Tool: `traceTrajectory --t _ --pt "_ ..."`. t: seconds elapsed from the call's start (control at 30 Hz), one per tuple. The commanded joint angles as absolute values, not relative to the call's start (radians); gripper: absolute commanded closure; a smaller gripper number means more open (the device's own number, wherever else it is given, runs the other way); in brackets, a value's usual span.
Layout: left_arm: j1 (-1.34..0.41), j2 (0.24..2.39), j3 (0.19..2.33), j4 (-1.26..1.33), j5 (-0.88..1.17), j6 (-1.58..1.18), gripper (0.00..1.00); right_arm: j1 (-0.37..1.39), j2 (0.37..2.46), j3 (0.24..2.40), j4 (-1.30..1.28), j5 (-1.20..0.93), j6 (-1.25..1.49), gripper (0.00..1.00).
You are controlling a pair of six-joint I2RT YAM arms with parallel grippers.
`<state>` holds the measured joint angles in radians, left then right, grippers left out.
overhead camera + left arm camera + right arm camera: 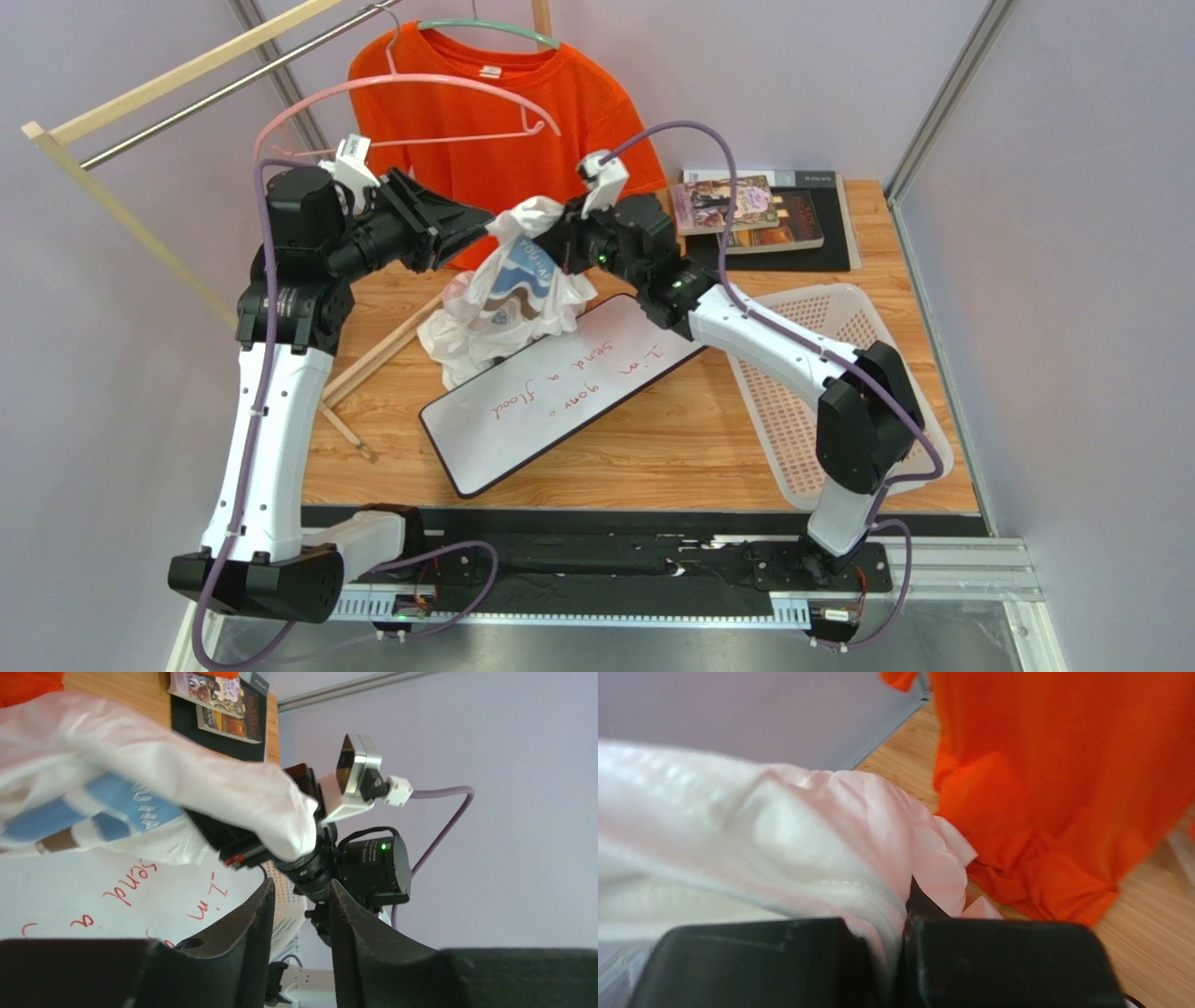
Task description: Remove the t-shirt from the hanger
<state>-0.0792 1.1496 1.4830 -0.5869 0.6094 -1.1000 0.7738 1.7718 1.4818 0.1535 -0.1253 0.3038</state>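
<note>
Above the whiteboard (561,399) on the table (673,448), the white t-shirt (512,287) hangs bunched from the right gripper (558,231), with the left gripper (474,231) at its 9 o'clock and an orange t-shirt (477,112) at 12 o'clock. From the left wrist, the jaws stand slightly parted and empty. From the right wrist, the jaws pinch white cloth, with the orange shirt at 2 o'clock.
</note>
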Motion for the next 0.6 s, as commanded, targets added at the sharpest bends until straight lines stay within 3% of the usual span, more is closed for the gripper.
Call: traceTrajectory --t 0.0,0.07,0.37,0.57 --pt "-0.084 1.118 1.542 -0.678 0.568 -1.040 0.56 0.648 1.701 1.526 0.063 -0.012 0.408 1.00" --pt "-0.084 1.124 1.555 -0.705 0.569 -1.009 0.50 0.579 1.701 1.594 -0.024 -0.043 0.423 1.00" --pt "-0.084 1.118 1.557 -0.741 0.575 -0.980 0.52 0.407 1.628 1.877 -0.342 -0.005 0.338 1.00" --pt "-0.084 1.129 1.565 -0.741 0.594 -0.974 0.52 0.324 1.517 1.934 -0.429 0.112 0.279 1.00"
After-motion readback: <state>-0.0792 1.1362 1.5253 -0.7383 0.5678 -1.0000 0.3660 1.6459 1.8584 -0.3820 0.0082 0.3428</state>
